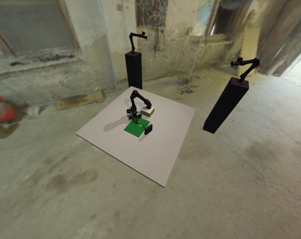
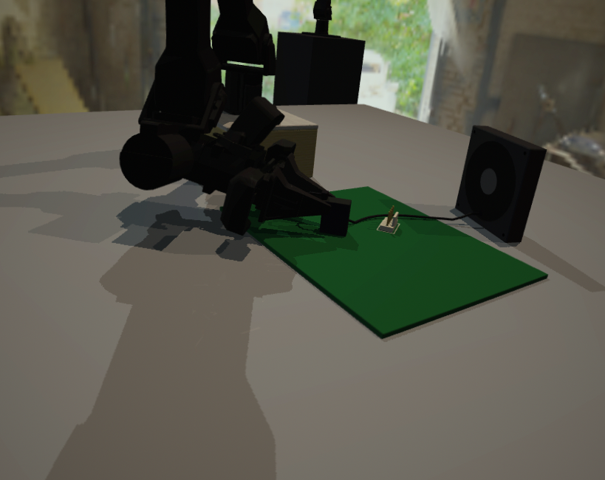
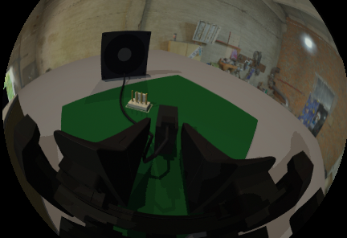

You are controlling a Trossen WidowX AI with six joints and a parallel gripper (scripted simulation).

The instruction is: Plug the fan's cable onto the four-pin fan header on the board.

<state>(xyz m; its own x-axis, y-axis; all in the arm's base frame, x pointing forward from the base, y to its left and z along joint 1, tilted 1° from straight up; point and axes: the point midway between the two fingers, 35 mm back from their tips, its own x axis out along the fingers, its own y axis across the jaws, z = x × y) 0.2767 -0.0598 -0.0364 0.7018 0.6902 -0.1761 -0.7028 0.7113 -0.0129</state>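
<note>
The black plug stands on the green board, short of the header. My gripper is open around it, with a narrow gap on each side in the wrist view. The thin black cable loops from the plug to the fan, which stands upright beyond the board. The cream four-pin header has bare pins and stands ahead and left of the plug in the wrist view. The plug's underside is hidden.
A pale wooden block stands under the arm's base, behind the board. Two dark pillars carrying other arms stand off the table. The cable passes close beside the header.
</note>
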